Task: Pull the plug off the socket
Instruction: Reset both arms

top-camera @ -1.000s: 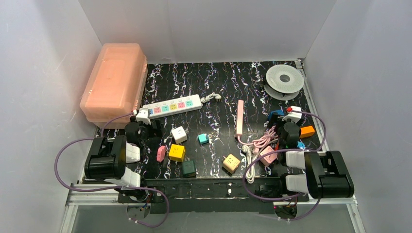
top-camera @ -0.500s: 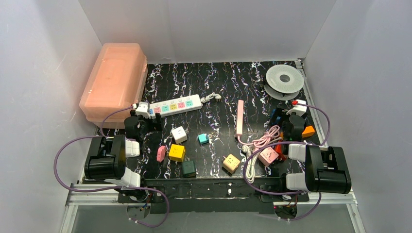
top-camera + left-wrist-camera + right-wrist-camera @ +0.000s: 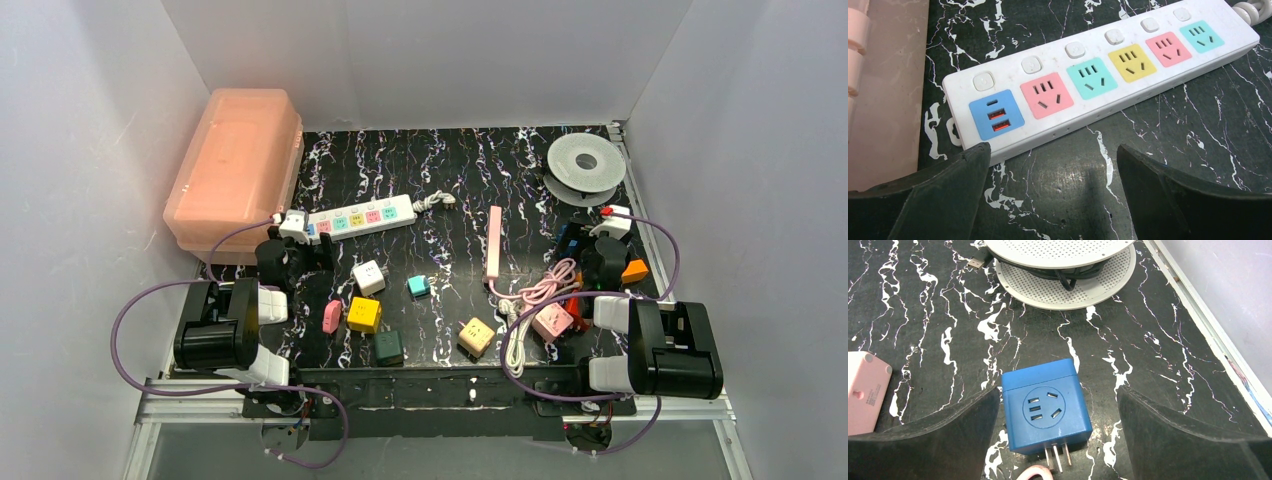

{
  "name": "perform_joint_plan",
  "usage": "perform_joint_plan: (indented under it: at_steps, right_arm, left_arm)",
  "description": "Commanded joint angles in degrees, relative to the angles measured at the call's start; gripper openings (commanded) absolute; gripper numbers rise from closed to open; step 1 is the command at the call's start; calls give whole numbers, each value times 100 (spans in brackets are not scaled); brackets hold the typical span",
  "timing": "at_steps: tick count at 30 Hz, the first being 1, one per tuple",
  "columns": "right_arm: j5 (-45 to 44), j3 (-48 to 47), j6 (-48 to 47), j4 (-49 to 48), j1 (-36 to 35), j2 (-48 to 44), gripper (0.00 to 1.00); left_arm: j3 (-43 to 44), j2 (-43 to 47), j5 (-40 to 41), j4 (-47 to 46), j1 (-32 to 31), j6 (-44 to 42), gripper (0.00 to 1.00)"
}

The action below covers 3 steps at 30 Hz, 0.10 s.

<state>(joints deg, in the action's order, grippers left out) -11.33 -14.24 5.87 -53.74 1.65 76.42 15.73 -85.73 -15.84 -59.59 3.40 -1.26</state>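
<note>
The socket (image 3: 1098,75) should handle as a light, stiff plastic bar with a smooth, slippery shell that slides easily on the marbled surface (image 3: 1178,165). I would pin it across its narrow width near the blue end. It lies back left, beside the pink box (image 3: 235,170), just ahead of my left tool (image 3: 1053,152), whose fingers stand wide apart on nothing. It is long and white: a blue USB face, then pink, green, yellow, pink and teal outlets, all empty, with a switch above each. My right tool (image 3: 1059,392) is spread too, straddling a loose blue plug cube (image 3: 1045,410).
</note>
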Motion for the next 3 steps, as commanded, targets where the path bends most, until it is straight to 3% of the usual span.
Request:
perform_joint_plan:
  at_steps: [1, 3]
  right_arm:
    - [34, -23, -6, -278, 11, -75, 95]
    - [34, -18, -4, -278, 9, -75, 95]
  left_arm:
    - [118, 55, 60, 159, 56, -31, 98]
    - [73, 64, 69, 64, 49, -23, 98]
